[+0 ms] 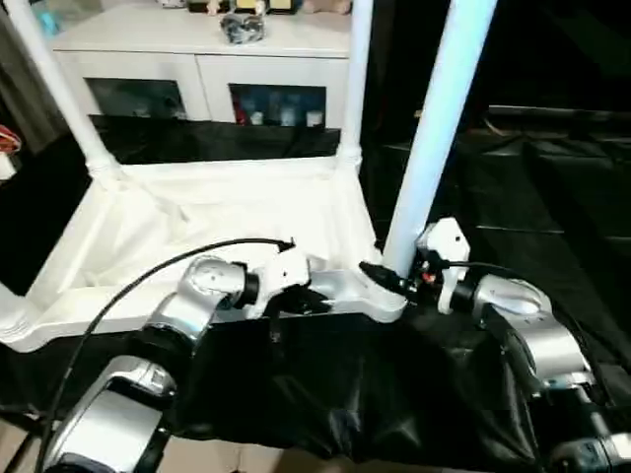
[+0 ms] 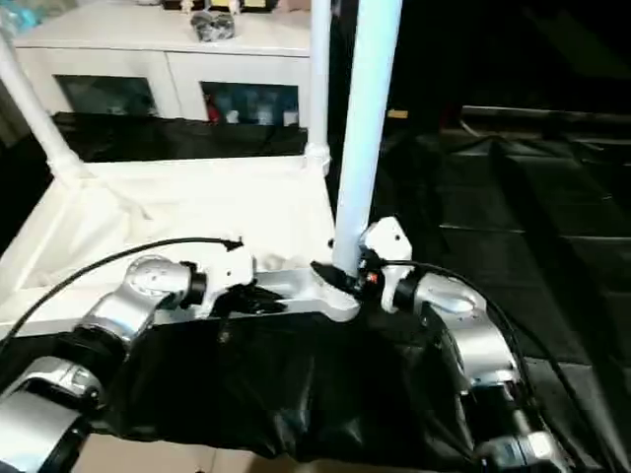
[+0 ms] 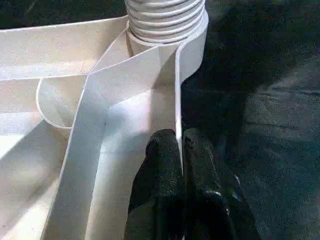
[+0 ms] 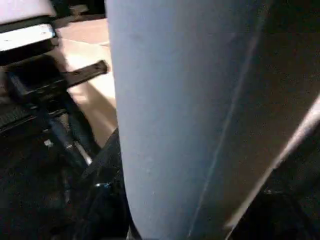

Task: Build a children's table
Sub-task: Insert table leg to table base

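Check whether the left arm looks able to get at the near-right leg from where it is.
Probably not right now: the left gripper is shut on the tabletop rim, and the right gripper already sits at that leg.

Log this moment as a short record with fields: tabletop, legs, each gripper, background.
tabletop: white tabletop lies underside up on black cloth
legs: near-right leg stands in its corner socket; far-right leg and far-left leg also stand upright
left gripper: left gripper shut on the tabletop's near rim wall
right gripper: right gripper at the base of the near-right leg, around it
background: white cabinet with glass doors
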`<state>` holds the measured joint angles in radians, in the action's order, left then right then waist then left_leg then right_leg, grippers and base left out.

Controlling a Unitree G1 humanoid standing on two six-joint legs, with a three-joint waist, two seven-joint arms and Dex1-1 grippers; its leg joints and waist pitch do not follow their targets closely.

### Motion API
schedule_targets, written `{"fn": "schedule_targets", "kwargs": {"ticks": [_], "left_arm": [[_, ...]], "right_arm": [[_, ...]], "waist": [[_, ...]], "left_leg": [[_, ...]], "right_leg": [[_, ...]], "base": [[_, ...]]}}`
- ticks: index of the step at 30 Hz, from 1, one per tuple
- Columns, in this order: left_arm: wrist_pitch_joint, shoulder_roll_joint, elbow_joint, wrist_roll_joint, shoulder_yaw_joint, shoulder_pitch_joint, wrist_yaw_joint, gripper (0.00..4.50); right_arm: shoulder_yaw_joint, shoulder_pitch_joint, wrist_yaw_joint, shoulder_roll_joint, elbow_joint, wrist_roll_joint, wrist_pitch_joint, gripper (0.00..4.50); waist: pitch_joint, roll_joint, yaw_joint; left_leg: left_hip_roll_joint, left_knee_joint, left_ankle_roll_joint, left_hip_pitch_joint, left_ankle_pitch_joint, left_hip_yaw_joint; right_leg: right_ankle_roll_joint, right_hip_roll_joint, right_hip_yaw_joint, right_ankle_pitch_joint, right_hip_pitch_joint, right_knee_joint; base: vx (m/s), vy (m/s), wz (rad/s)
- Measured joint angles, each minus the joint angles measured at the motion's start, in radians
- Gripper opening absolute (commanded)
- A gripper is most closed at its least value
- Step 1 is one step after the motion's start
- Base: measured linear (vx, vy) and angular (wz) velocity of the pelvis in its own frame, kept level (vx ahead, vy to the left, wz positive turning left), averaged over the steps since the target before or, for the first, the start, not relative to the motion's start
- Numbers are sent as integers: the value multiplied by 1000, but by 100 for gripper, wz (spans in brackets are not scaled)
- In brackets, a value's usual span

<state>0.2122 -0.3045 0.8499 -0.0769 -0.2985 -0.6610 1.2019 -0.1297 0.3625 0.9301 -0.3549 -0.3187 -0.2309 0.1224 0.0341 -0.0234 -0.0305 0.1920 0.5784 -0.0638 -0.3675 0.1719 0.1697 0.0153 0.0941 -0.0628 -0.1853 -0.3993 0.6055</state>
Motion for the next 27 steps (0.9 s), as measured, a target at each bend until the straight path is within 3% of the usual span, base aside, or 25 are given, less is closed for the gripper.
{"fn": "schedule_targets", "kwargs": {"ticks": [7,15,19,23,27], "left_arm": [[10,-11,27,3,-2,-22,60,0],[12,-20,52,1,-1,-32,37,0],[-11,-15,76,-16,17,-44,-62,0],[-77,24,89,-35,20,-70,-184,0],[-193,99,111,-53,29,-119,-354,0]], "right_arm": [[0,22,116,-8,-61,-14,-53,189],[3,66,116,35,-172,-12,-124,189],[28,147,-39,110,-323,13,-175,189],[59,232,-232,161,-452,44,-195,189],[95,338,-453,209,-596,64,-194,189]], "waist": [[-1,7,-11],[0,17,-9],[3,19,0],[6,14,4],[18,19,2]], "left_leg": [[1,-4,0,2,0,0],[1,-9,0,9,0,0],[1,-11,-6,10,3,-8],[1,-12,-6,8,3,-22],[-1,-10,-6,9,3,-20]], "right_leg": [[-6,-1,-1,4,0,0],[-7,-1,-2,4,0,-1],[-7,-1,-11,4,-1,-15],[-7,0,-32,4,3,-47],[-9,2,-32,4,2,-51]], "base": [[0,0,0],[0,0,0],[-25,13,-10],[-31,35,-14],[0,0,0]]}}
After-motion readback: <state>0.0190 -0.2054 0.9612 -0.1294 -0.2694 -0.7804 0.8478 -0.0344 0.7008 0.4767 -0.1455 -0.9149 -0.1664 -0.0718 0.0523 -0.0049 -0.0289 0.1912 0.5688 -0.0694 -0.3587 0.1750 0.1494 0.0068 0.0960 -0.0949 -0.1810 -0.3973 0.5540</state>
